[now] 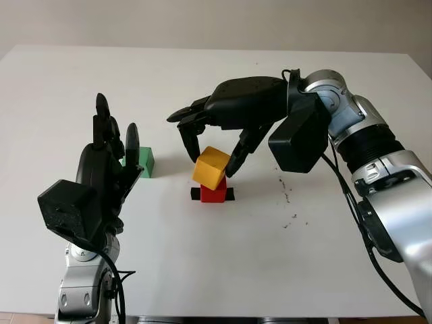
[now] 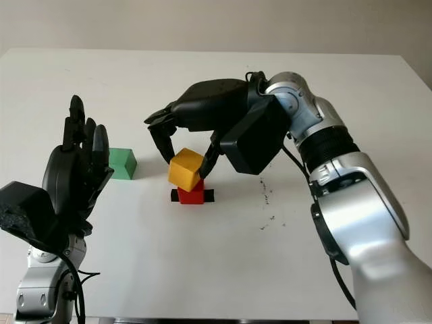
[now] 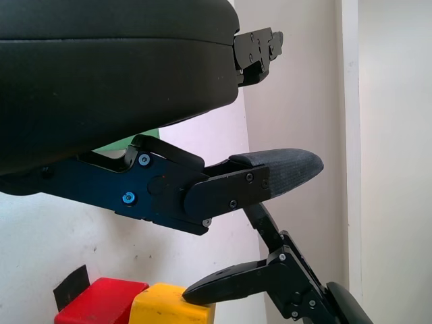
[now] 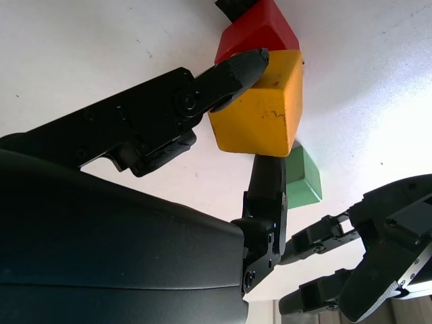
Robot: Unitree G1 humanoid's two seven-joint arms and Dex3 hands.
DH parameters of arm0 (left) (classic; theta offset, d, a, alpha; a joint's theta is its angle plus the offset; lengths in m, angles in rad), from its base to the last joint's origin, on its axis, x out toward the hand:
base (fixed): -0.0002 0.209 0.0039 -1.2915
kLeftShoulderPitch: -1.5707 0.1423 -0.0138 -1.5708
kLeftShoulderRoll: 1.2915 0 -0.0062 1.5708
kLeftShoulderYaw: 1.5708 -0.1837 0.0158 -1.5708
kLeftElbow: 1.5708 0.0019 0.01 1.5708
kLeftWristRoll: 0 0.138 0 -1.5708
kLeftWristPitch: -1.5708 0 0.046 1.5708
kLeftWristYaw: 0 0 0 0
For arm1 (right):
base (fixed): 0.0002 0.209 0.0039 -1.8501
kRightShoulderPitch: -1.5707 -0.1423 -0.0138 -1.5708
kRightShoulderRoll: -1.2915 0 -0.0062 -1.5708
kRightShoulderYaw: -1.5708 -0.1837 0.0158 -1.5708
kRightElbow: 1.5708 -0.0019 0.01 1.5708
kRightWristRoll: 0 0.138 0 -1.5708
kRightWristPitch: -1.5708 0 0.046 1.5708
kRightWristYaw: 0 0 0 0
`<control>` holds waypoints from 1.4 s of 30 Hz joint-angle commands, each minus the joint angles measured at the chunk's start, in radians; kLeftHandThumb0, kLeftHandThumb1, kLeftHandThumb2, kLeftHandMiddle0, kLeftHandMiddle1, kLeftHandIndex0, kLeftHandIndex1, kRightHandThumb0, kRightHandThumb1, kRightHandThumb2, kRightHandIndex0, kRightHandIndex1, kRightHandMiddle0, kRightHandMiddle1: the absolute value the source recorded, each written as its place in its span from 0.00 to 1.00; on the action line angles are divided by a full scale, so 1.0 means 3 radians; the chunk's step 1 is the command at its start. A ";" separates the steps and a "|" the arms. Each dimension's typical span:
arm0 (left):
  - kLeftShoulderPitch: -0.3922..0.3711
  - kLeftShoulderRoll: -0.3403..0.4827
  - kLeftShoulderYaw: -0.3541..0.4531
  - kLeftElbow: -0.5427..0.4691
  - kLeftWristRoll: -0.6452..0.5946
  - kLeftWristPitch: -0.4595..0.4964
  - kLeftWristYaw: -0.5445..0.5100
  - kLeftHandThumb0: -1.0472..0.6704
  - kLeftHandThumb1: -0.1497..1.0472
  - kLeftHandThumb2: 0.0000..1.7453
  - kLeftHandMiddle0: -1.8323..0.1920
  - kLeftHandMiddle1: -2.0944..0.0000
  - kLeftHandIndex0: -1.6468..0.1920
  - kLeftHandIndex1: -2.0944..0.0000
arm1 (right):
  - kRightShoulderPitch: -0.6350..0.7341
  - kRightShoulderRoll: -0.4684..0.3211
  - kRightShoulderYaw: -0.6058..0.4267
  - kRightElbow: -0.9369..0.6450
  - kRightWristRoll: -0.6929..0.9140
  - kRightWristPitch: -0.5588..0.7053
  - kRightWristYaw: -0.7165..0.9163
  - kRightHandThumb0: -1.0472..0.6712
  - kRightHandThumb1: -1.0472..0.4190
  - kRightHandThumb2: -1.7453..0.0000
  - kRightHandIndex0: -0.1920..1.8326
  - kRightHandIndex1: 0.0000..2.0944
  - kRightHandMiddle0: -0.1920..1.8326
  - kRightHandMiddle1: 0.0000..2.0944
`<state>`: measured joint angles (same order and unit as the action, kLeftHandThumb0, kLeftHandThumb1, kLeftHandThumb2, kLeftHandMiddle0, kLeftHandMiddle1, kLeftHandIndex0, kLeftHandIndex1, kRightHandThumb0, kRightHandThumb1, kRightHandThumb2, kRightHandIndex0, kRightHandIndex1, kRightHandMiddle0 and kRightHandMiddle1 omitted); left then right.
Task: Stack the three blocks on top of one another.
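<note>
White table [image 1: 216,270]; right hand [image 4: 253,115] gripping yellow block [image 4: 260,111] atop red block [image 4: 256,30].

Silver jointed arms, black cables, black three-fingered right hand [image 1: 212,152], blue screws.

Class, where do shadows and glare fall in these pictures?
Left eye view: soft shadow on the table beside the red block. Right wrist view: table glares white past the yellow block, held by the right robot hand.
</note>
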<state>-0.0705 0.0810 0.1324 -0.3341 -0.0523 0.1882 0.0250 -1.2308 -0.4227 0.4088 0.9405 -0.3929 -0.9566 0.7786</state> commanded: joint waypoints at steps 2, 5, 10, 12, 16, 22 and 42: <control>0.0039 0.0010 0.0006 -0.0049 0.0003 -0.0018 -0.0008 0.25 1.00 0.37 1.00 1.00 1.00 1.00 | -0.0090 -0.0026 0.0027 -0.0008 -0.0059 -0.0069 -0.0058 0.36 0.05 0.97 0.18 0.02 0.24 0.74; 0.0040 0.0015 0.0002 -0.0055 0.0020 -0.0004 -0.0005 0.24 1.00 0.37 1.00 1.00 1.00 1.00 | -0.0108 -0.0043 0.0051 0.0024 -0.0149 -0.0150 -0.0156 0.36 0.05 0.97 0.18 0.03 0.24 0.73; 0.0035 0.0008 0.0003 -0.0048 0.0014 -0.0008 -0.0010 0.24 1.00 0.36 1.00 1.00 1.00 1.00 | -0.0144 -0.0047 0.0079 0.0085 -0.0231 -0.0261 -0.0283 0.37 0.06 0.97 0.19 0.03 0.25 0.71; 0.0035 0.0006 -0.0002 -0.0053 0.0026 -0.0003 -0.0001 0.24 1.00 0.36 1.00 1.00 1.00 1.00 | -0.0162 -0.0047 0.0091 0.0109 -0.0268 -0.0285 -0.0323 0.36 0.06 0.97 0.19 0.03 0.26 0.70; 0.0032 -0.0001 -0.0003 -0.0056 0.0033 0.0000 0.0006 0.24 1.00 0.36 1.00 1.00 1.00 1.00 | -0.0173 -0.0035 0.0097 0.0151 -0.0260 -0.0279 -0.0318 0.37 0.05 0.97 0.18 0.02 0.25 0.71; 0.0038 -0.0004 -0.0001 -0.0049 0.0030 -0.0012 0.0003 0.25 1.00 0.37 1.00 1.00 1.00 1.00 | -0.0174 -0.0044 0.0118 0.0146 -0.0293 -0.0256 -0.0310 0.37 0.05 0.97 0.18 0.03 0.25 0.71; 0.0034 0.0002 0.0003 -0.0045 0.0005 -0.0010 0.0001 0.24 1.00 0.37 1.00 1.00 1.00 1.00 | -0.0204 -0.0056 0.0123 0.0174 -0.0226 -0.0239 -0.0077 0.37 0.06 0.97 0.16 0.02 0.26 0.72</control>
<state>-0.0648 0.0809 0.1328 -0.3342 -0.0538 0.1887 0.0226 -1.2709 -0.4287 0.4411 0.9861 -0.4663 -1.0288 0.7493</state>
